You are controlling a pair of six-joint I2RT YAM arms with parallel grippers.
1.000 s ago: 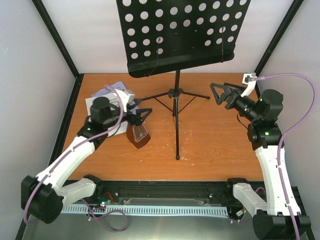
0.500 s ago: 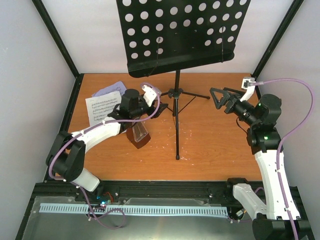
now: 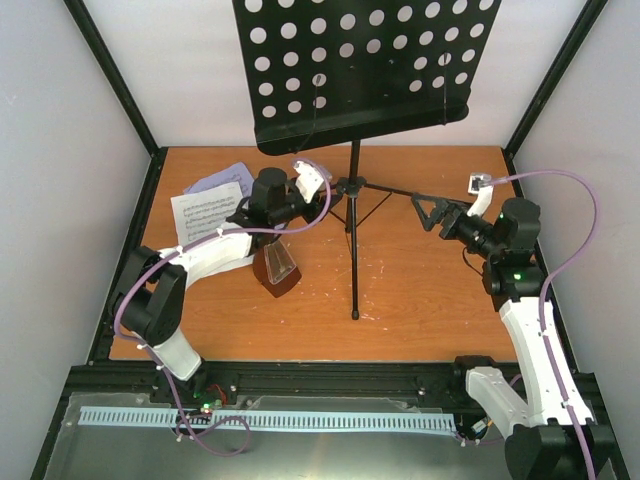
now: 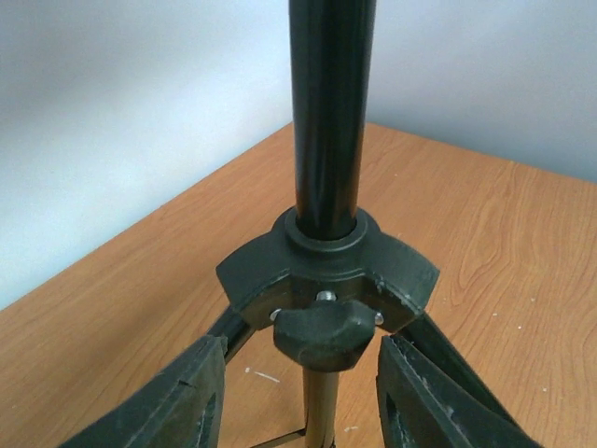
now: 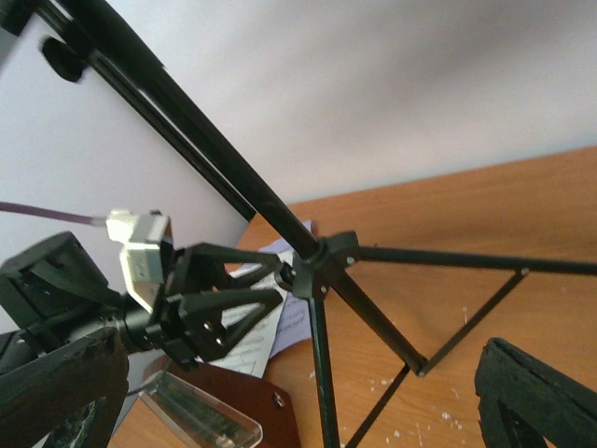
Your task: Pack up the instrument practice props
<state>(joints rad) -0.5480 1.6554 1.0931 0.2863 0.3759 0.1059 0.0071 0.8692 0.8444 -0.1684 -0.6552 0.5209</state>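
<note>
— Where's the music stand (image 3: 350,135)?
— Centre of the overhead frame, tripod feet on the table (image 3: 430,300), perforated desk across the top.
— What does the left wrist view add?
— Its hub (image 4: 326,266) close up at mid-frame. The left tool (image 4: 308,415) stands half open at the bottom edge, fingers (image 4: 177,406) either side, gripping nothing.
— And the right wrist view?
— The right tool (image 5: 298,392) is spread wide and empty. The metronome (image 5: 247,401) sits lower left, with sheet music (image 5: 275,322) behind it.
</note>
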